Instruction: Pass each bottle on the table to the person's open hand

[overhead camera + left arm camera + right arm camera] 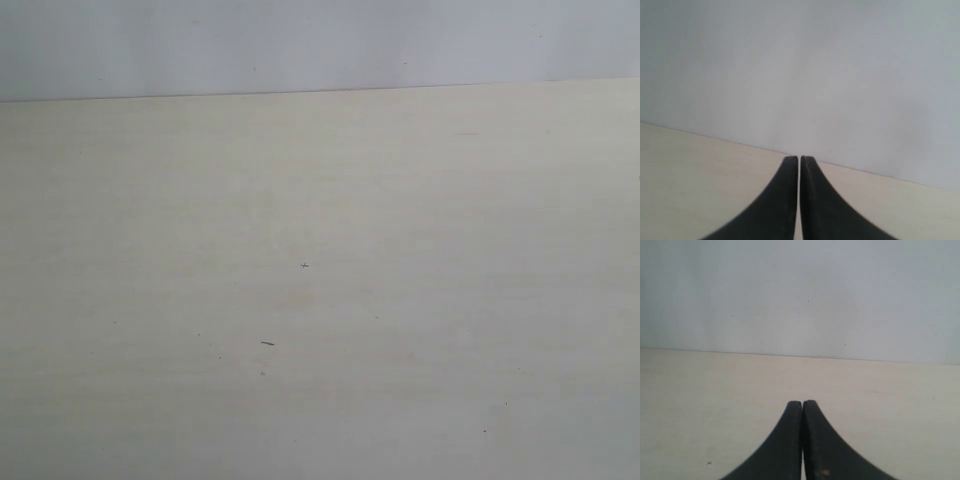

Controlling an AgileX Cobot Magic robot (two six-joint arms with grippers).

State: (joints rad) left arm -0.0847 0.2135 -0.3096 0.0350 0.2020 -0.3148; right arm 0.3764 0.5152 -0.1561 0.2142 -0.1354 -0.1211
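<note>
1. The left gripper [799,159] has its dark jaws pressed together with nothing between them.
2. The right gripper [802,402] is likewise closed and empty, hanging over the table [320,300].
3. In the exterior view the pale surface fills the frame, with a few dark flecks around the centre and lower centre and the wall [300,45] across the top.
4. No bottles and no open hand appear in any view.
5. Risk: reaching without a target means moving blind, and closed jaws would likely knock a bottle over instead of gripping it.

Wall [300,45] behind table [420,250] (L claw [799,159] & R claw [802,402] over it, facing wall).
</note>
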